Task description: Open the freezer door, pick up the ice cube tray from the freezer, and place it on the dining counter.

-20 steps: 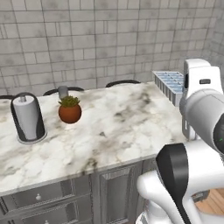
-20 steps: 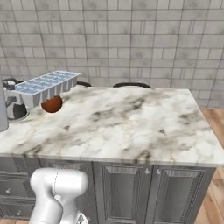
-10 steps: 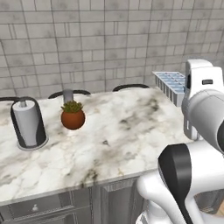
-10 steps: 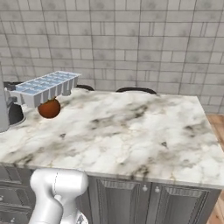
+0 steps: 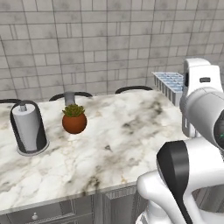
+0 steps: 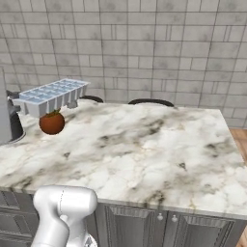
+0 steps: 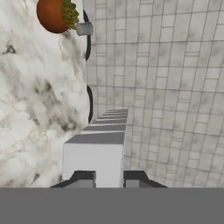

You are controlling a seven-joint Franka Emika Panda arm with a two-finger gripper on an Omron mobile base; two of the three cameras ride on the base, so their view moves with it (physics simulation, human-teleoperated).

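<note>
The light-blue ice cube tray point(image 7: 98, 151) sticks out level from my gripper point(image 7: 109, 178), which is shut on its near end, one dark fingertip point(image 7: 85, 176) on each side. The tray point(image 5: 168, 83) hangs in the air over the far right part of the dining counter point(image 5: 122, 140), beside my white hand. In the right base view the tray point(image 6: 50, 95) floats above the counter's point(image 6: 154, 144) left side. The white marble counter point(image 7: 30, 109) lies below the tray, well apart from it. The freezer and its door are out of view.
A small plant in a round orange-brown pot point(image 5: 74, 119) point(image 6: 51, 123) point(image 7: 56, 15) and a paper towel holder point(image 5: 28, 131) stand on the counter's left part. Dark stool backs point(image 5: 133, 89) point(image 6: 150, 102) rise behind its far edge, before a grey tiled wall.
Both base views have shifted: the counter now sits lower and closer in them, so the base has driven toward it. The tray stays gripped in the same spot relative to the hand.
</note>
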